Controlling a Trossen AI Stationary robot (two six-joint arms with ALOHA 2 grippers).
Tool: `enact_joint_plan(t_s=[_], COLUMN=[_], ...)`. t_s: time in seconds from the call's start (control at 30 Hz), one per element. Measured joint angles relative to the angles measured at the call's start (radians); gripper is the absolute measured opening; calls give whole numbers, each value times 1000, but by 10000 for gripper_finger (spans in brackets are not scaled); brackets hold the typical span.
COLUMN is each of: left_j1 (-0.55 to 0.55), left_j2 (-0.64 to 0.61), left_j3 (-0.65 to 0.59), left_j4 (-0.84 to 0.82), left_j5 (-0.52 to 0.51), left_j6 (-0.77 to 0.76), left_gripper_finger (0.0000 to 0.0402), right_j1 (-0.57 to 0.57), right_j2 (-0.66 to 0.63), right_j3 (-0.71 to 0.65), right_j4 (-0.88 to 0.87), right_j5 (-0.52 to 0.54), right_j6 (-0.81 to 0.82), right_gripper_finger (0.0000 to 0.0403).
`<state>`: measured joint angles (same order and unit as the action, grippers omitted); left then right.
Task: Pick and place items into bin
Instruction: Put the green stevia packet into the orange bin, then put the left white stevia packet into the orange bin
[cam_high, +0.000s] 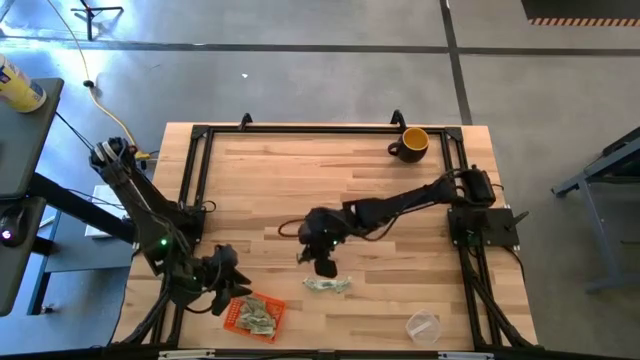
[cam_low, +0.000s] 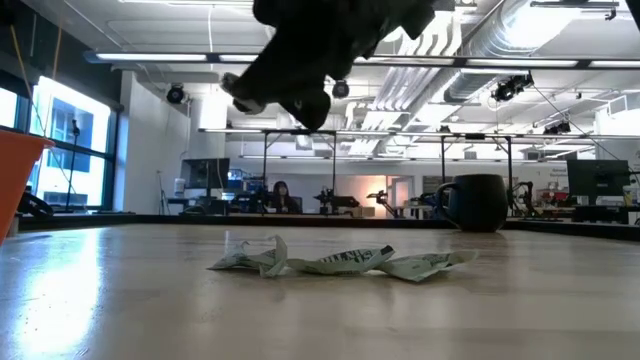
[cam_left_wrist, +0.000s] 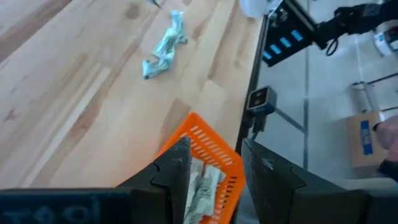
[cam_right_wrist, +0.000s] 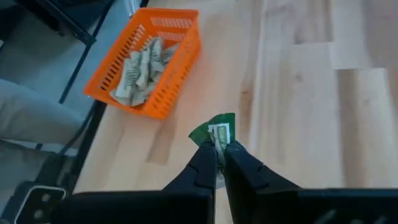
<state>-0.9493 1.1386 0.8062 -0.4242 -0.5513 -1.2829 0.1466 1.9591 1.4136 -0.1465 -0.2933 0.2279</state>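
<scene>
only right wrist shows pinched item (cam_right_wrist: 219, 132)

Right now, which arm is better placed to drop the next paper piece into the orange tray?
Right. Its end effector is already shut on a crumpled green-and-white paper piece, with the orange mesh plastic tray just ahead. The left end effector hangs open and empty over the tray.

A robotics lab or workshop: a pale butcher-block wooden table (cam_high: 330, 180) on grey concrete floor, exposed silver ceiling ducts (cam_low: 520, 40) at 1 o'clock, distant cluttered workbenches (cam_low: 330, 205) with a seated person (cam_low: 281, 194).
</scene>
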Motion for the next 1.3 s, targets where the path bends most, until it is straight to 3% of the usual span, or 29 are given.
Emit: enact_joint_plan(t_s=[0.33,0.53,0.67,0.8,0.93,1.13,1.3], left_j1=[31,32,15,-32,-72,-135,-174], left_j2=[-9,-37,-27,-30,-29,-29,-29], left_j3=[0,0,0,-1,-1,-1,-1], left_j4=[-278,-250,-247,-249,-253,-255,-254], left_j5=[20,56,157,137,127,99,42], left_j6=[40,161,202,233,239,216,179], left_gripper_finger=[179,179,179,179,179,179,179], right_j1=[98,138,157,171,181,179,211], right_j2=[83,227,338,448,501,519,519], right_j3=[4,178,367,572,700,744,748], right_j4=[274,353,259,58,-17,-201,-186], right_j5=[107,106,61,33,51,78,91], right_j6=[182,253,286,284,279,281,288], right_gripper_finger=[8,22,28,21,23,86,148])
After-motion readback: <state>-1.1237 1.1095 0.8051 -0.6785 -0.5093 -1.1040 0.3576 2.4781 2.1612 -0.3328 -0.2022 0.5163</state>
